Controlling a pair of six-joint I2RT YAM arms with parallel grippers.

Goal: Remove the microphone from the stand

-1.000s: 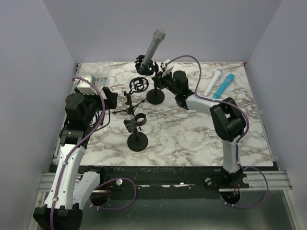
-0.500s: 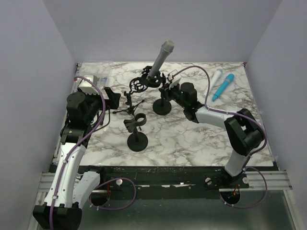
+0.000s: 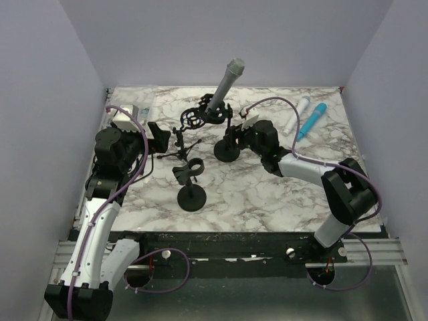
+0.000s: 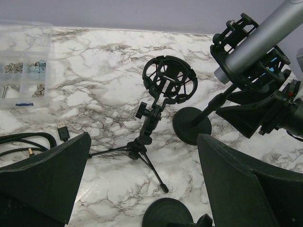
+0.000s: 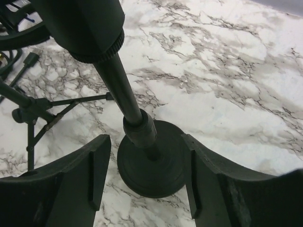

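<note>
grey microphone point(image 3: 225, 81) sits tilted in the shock mount point(image 3: 212, 111) of a round-based stand point(image 3: 226, 150), near the middle of the bench point(image 3: 267, 194) far edge. right gripper point(image 5: 144, 156) is spread wide, one finger either side of the stand's pole point(image 5: 118, 90), apart from it. left gripper point(image 4: 143, 156), near the left edge, is spread and empty.

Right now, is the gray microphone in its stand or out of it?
In. The gray microphone sits tilted inside the black cradle atop the round-base stand.
</note>
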